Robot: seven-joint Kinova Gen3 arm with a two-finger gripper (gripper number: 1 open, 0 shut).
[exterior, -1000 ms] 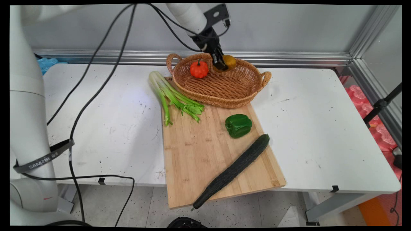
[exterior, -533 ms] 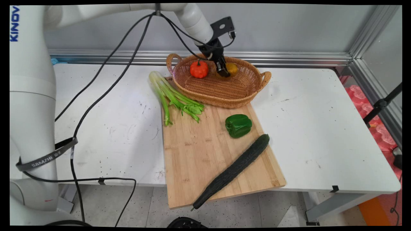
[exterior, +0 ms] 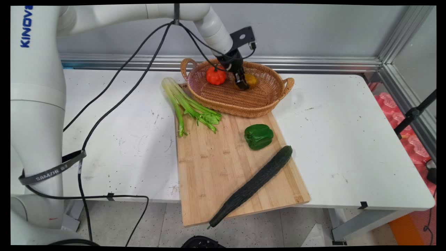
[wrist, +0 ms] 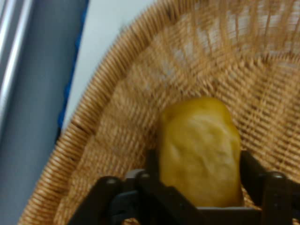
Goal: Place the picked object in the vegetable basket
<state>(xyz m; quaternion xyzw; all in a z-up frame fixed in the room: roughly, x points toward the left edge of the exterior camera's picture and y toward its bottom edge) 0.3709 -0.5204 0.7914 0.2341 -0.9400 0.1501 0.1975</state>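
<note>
behind the white, speckled table (exterior: 348, 132) runs a grey wall with an aluminium rail along its foot. on the table's far middle sits an oval wicker basket (exterior: 264, 104) with two loop handles, its weave tight and honey-brown. my gripper (exterior: 243, 83) reaches down into it, fingers clamped on a yellow fruit (exterior: 251, 80), one finger on each side of it. in the hand view the yellow fruit (wrist: 200, 150) looks plump and rounded, longer than it is wide, with a matt, faintly dimpled skin of deep mustard yellow; my black fingers (wrist: 253, 171) press its flanks, and the basket's woven wall (wrist: 112, 112) curves up behind it. whether the fruit touches the basket's floor i cannot tell.

just beside me in the basket, toward its left end, sits a small orange-red pumpkin (exterior: 216, 75), ribbed, with a dark stem. a pale bamboo cutting board (exterior: 216, 174) lies in front of the basket, its near end overhanging the table's edge. on it rest a glossy, lobed green bell pepper (exterior: 258, 136) and a long, dark, bumpy cucumber (exterior: 252, 184) lying on a slant. a bunch of celery (exterior: 186, 104) lies across the board's far left corner, pale stalks toward the wall, leafy tips on the wood.
</note>
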